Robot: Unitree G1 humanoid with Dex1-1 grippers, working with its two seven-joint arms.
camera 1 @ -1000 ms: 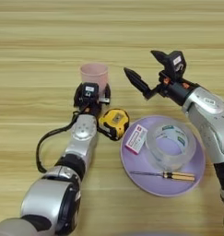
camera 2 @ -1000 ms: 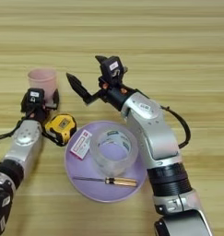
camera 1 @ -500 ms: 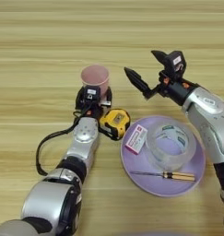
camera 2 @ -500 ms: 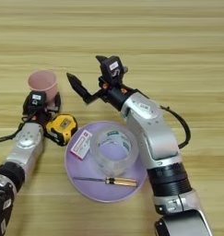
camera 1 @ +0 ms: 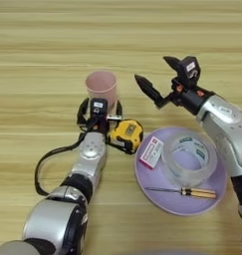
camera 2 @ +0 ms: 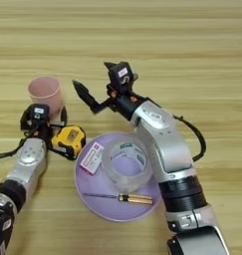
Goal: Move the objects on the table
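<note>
The right gripper (camera 1: 156, 78) hangs above the table with its two black fingers spread wide, holding nothing. Left of it, across a strip of bare wood, stands the small pale pink plastic cup (camera 1: 101, 86), upright and open-topped. The left gripper (camera 1: 98, 106) sits just in front of that cup; its fingers are open. Just right of the left gripper lies the yellow-and-black tape measure (camera 1: 126, 135), its black strap curling by the wrist. Below the right gripper a round lilac plate (camera 1: 178, 205) carries the wide clear tape roll (camera 1: 188, 158), a small white-and-pink card (camera 1: 151, 151) and a slim screwdriver (camera 1: 186, 191). All rest on the broad light wooden table (camera 1: 43, 45) of horizontal planks, which fills both views
</note>
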